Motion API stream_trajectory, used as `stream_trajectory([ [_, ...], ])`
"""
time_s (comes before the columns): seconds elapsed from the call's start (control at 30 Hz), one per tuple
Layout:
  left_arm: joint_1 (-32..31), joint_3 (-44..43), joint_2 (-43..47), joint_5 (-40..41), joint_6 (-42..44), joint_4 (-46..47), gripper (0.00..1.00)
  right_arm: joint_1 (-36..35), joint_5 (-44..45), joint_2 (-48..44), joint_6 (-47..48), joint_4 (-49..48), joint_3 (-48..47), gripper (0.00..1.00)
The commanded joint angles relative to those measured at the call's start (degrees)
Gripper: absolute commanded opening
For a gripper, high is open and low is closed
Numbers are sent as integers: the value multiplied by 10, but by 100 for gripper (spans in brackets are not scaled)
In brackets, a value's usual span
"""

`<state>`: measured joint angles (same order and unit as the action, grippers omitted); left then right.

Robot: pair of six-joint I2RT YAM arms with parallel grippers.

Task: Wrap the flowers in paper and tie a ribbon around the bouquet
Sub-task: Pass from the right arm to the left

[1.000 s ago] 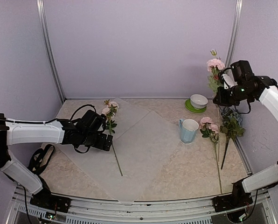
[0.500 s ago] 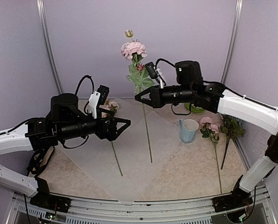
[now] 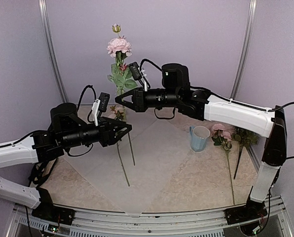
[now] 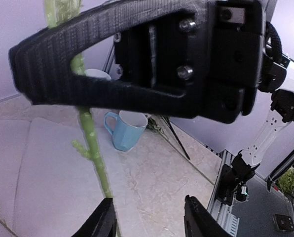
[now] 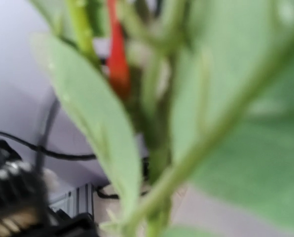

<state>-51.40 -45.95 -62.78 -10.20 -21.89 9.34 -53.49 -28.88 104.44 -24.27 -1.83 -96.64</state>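
Observation:
My right gripper (image 3: 122, 98) is shut on the stem of a pink rose (image 3: 119, 46) and holds it upright above the paper (image 3: 159, 158). That stem (image 4: 90, 136) hangs down past my left gripper (image 3: 128, 129), touching the inner side of one finger (image 4: 106, 219). The left jaws (image 4: 149, 215) stand apart around it. A second rose (image 3: 118, 114) lies on the paper. More flowers (image 3: 221, 133) lie at the right. In the right wrist view blurred green leaves (image 5: 226, 148) show. No ribbon or bouquet is in view.
A blue mug (image 3: 200, 138) stands right of the paper, also seen in the left wrist view as the mug (image 4: 128, 129). Leafy dark stems (image 3: 244, 136) lie by the right wall. Black cable loops (image 3: 38, 170) hang at the left edge.
The right arm carried the upright rose leftward. The left gripper moved up to its stem, and its jaws narrowed from wide open.

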Motion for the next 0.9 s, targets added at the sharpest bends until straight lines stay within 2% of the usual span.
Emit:
stream_trajectory([
  [0.0, 11, 5, -23, -4, -7, 23, 44, -9, -38, -15, -36, -62, 14, 0],
  [0.2, 15, 7, -24, 33, -3, 25, 44, -13, -42, -13, -33, -55, 12, 0],
  [0.23, 17, 12, -20, 42, -3, 28, 40, -13, -45, -13, -34, -55, 12, 0],
  [0.27, 19, 14, -18, 52, -3, 28, 31, -13, -48, -11, -35, -58, 12, 0],
  [0.3, 21, 13, -18, 56, -4, 28, 13, -13, -53, -9, -37, -60, 11, 0],
  [0.33, 22, 13, -18, 54, -4, 28, 1, -14, -55, -6, -38, -58, 9, 0],
  [0.43, 24, 17, -14, 35, -12, 32, 0, -13, -43, 1, -31, -25, -3, 0],
  [0.47, 25, 22, -12, 29, -19, 36, 0, -13, -29, 1, -25, -7, -8, 7],
  [0.53, 39, 33, -10, 23, -48, 35, 0, -12, 32, -2, 0, 40, -15, 45],
  [0.57, 53, 37, -12, 20, -68, 28, 0, -10, 55, -7, 10, 67, -16, 59],
  [0.6, 67, 41, -17, 21, -89, 17, 0, -8, 102, -14, 15, 92, -14, 68],
  [0.7, 111, 46, -54, 6, -137, -16, 0, 12, 169, -56, 18, 126, 25, 82],
  [0.87, 150, 29, -162, -44, -164, -26, 0, 46, 255, -108, 15, 192, 81, 84],
])
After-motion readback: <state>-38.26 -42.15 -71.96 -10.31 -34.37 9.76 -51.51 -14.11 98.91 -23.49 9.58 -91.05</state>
